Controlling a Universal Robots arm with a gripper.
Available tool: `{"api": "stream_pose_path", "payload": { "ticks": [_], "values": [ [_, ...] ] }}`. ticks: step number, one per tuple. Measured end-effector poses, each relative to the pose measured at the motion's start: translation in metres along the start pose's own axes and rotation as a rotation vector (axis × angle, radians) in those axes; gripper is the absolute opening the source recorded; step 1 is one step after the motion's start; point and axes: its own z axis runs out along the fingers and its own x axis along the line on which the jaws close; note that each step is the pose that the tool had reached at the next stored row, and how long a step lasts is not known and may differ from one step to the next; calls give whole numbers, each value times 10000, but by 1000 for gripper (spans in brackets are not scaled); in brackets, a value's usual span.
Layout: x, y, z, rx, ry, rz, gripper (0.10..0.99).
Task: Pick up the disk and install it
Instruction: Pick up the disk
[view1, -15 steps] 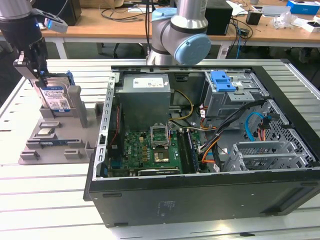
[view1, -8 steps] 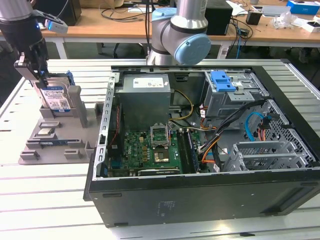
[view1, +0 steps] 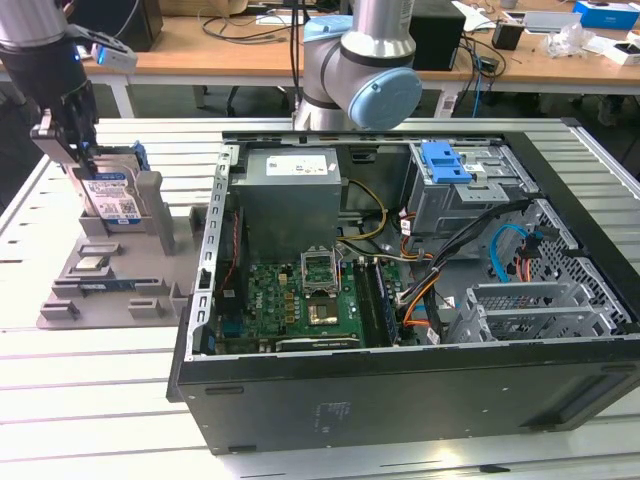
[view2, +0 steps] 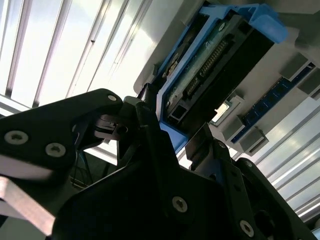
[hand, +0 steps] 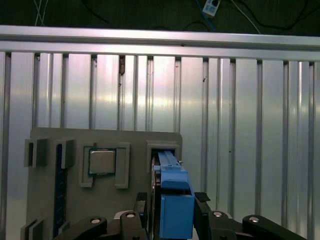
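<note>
- The gripper (view1: 83, 158) sits at the slatted table's (view1: 100, 400) far corner on the exterior view's left, and is open around the disk (view1: 112, 195).
- In both wrist views its fingers (hand: 202, 212) stand open on either side of the disk's blue bracket (hand: 175, 200).
- The disk stands upright in a slot near the far edge of the grey holder tray (view1: 100, 290).
- The pickup is under way and the disk has not yet been lifted.
- Clearing the slot likely calls for a straight pull along its walls, so the bracket does not snag.

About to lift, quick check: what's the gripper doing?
Gripper: fingers open around the disk, which stands in the grey holder.
</note>
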Motion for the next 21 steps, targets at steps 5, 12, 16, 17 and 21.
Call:
{"api": "stream_pose_path", "payload": {
  "ticks": [5,12,16,17,21],
  "values": [
    [0,0,9,-1,1,0,482],
    [0,0,12,-1,0,0,373],
    [0,0,13,-1,1,0,373],
    [0,0,14,0,0,0,373],
    [0,0,15,-1,0,1,373]
  ]
}}
